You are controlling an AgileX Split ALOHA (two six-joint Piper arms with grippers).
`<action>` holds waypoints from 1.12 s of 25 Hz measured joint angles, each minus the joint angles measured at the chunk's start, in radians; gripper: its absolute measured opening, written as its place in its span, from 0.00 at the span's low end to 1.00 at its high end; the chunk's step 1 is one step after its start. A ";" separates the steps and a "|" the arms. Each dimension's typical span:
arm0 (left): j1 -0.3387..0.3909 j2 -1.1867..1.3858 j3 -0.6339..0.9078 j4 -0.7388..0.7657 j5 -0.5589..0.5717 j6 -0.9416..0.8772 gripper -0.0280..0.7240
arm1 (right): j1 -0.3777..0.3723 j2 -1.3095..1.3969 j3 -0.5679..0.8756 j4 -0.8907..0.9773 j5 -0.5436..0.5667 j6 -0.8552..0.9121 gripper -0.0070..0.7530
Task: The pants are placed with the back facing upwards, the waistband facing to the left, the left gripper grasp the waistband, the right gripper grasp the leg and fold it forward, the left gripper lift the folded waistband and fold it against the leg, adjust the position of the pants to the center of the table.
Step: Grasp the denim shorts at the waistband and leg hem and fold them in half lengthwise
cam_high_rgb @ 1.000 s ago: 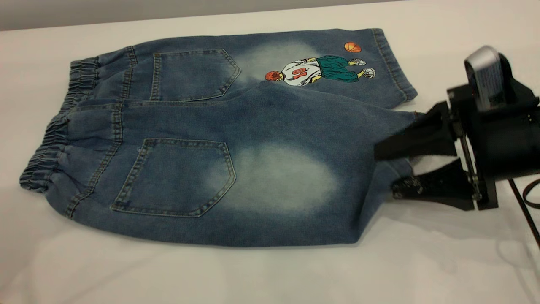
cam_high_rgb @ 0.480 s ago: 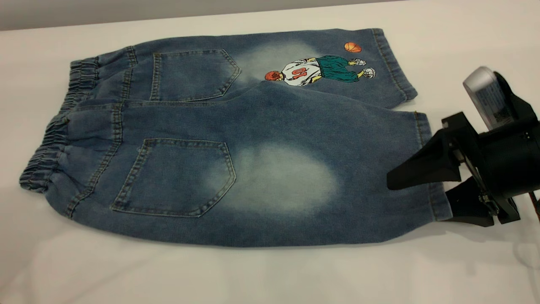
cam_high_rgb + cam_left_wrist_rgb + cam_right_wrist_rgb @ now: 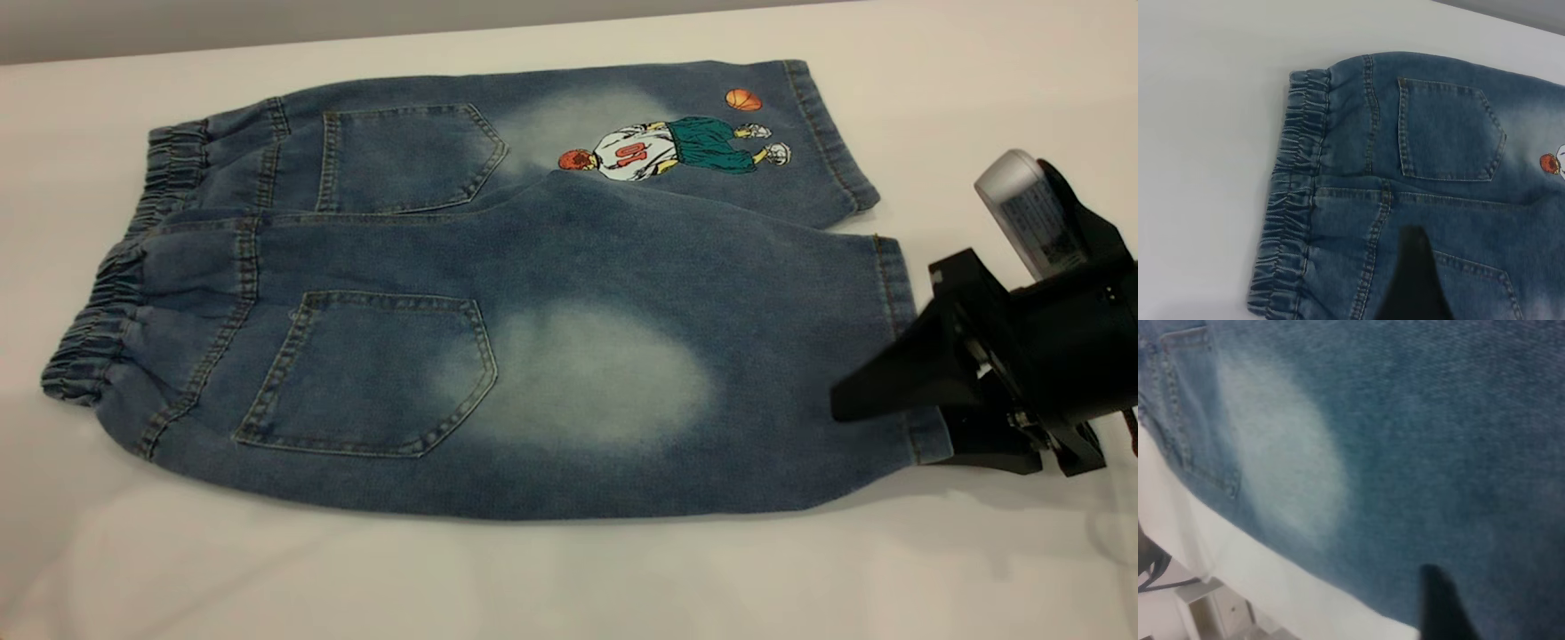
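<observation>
Short blue washed-denim pants (image 3: 498, 293) lie flat on a white tabletop (image 3: 533, 578), back side up, two patch pockets showing. Nearest the camera is the plain leg (image 3: 711, 391) w/ a large pale faded oval; its stitched hem points to the right. The near edge of the pants runs roughly parallel to the tabletop's front, w/ a broad bare strip of white in front of it.

At the hem of that near leg sits the right gripper (image 3: 898, 422), a black claw w/ a silver-grey labelled box above its wrist. Upper finger lies on top of the denim, lower finger sits at the hem's edge beneath; jaws are still partly open around the leg at the hem.

To the left, the gathered elastic waistband (image 3: 107, 293) forms the wide end, w/ open tabletop beyond it. The left gripper (image 3: 1415, 280) shows only as a dark finger over the denim near the waistband in its wrist view; cannot tell how its jaws stand.

Farther back lies the other leg, w/ a basketball-player print (image 3: 676, 147) and an orange ball. Bare tabletop continues behind.
</observation>
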 joint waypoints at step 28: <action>0.000 0.223 0.042 0.012 0.048 0.000 0.68 | 0.001 -0.274 0.001 -0.157 -0.031 0.000 0.02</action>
